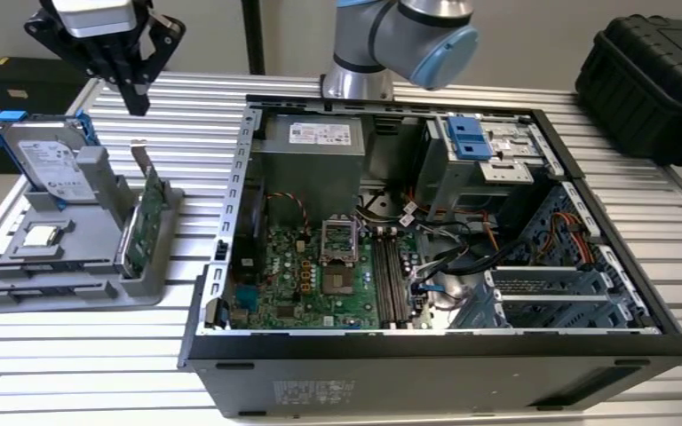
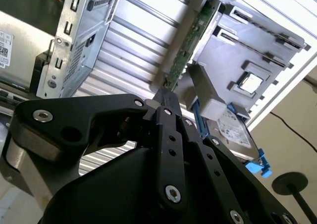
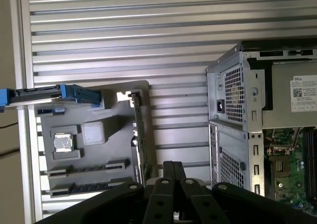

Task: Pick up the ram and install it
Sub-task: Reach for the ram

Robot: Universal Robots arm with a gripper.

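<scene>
A black multi-link gripper (image 1: 138,106) hangs over a ribbed aluminium table (image 1: 81,351), at about eleven o'clock in the exterior view. Its fingers are drawn together at the tips with nothing between them, as both wrist views show (image 3: 173,165).

The ram (image 3: 93,163) appears as a long, narrow dark strip lying lengthwise in a slot of a grey moulded holder (image 1: 75,293). The first wrist view shows it edge-up and too thin for any chips to be made out. A second dark strip lies in the parallel slot just beside it, and the two cannot be told apart with certainty.

The holder sits at nine o'clock from an open black computer case (image 1: 436,355). It also carries:
- a green circuit card with a metal bracket (image 1: 146,222), standing upright on the side nearest the case
- a silver hard drive in a blue frame (image 1: 47,160), propped at the holder's twelve o'clock end
- a small square silver chip (image 1: 40,236)

The gripper tips hang above the card's far end, well apart from the ram. Inside the case lies a green motherboard (image 1: 299,275).
</scene>
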